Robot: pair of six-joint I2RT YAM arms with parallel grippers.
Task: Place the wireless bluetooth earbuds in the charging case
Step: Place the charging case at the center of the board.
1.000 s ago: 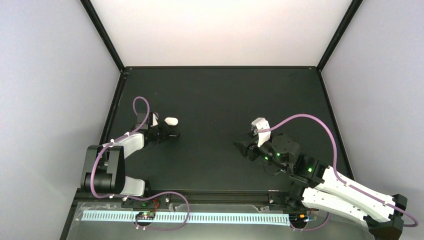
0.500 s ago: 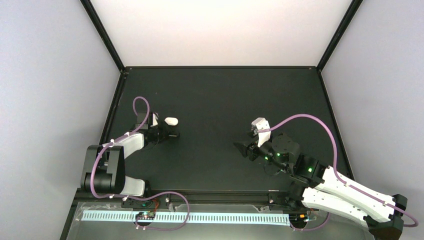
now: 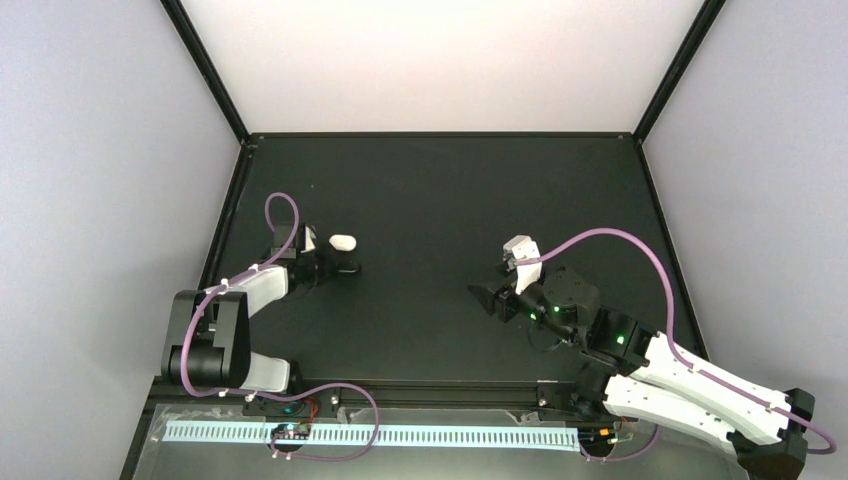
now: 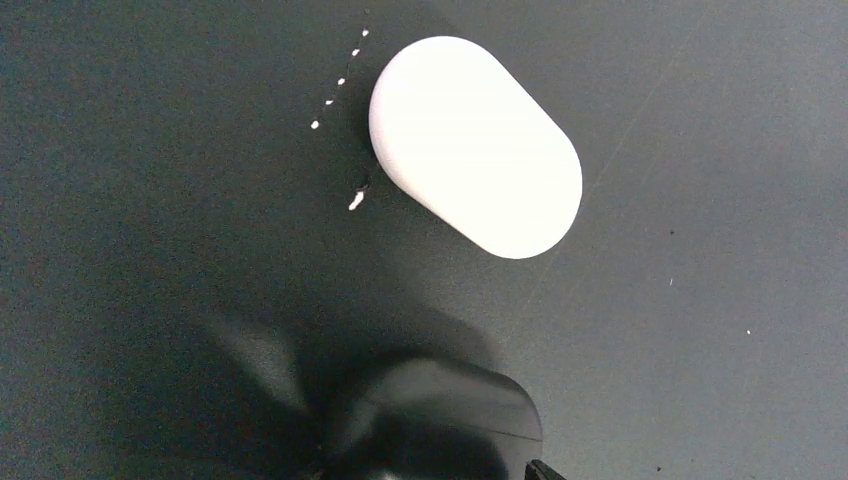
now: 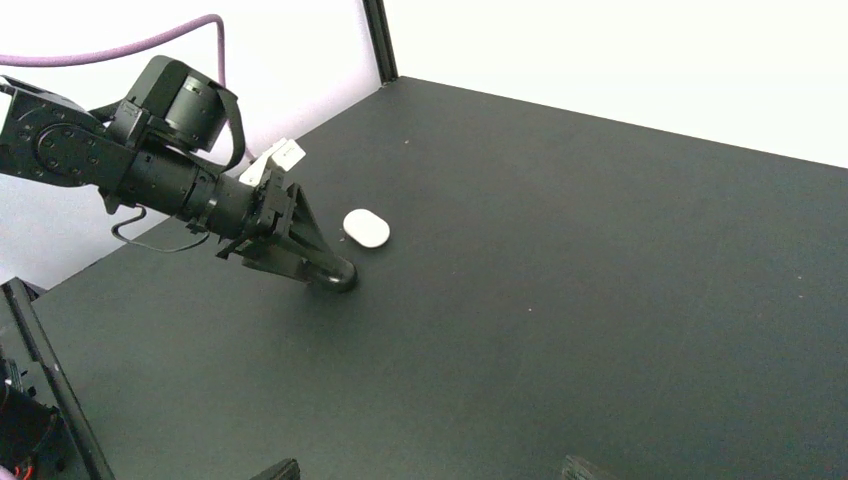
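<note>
Hunting for the earbuds gets you nothing: none show in any view, so you can't tell where they are. The white case [image 4: 475, 145] lies closed and flat on the dark surface [image 3: 430, 190], just beyond the left jaws and not touching them. The left jaws end at a dark rounded lump [image 4: 430, 415]; you can't tell if they're together or clamped on it. The right jaws stand wide apart, well off to the right, holding nothing. Expect the case to be light, hard, glossy and slippery, so pinch it across its narrow sides, low down. The buds are likely tiny and skittish, so grip them gently.
</note>
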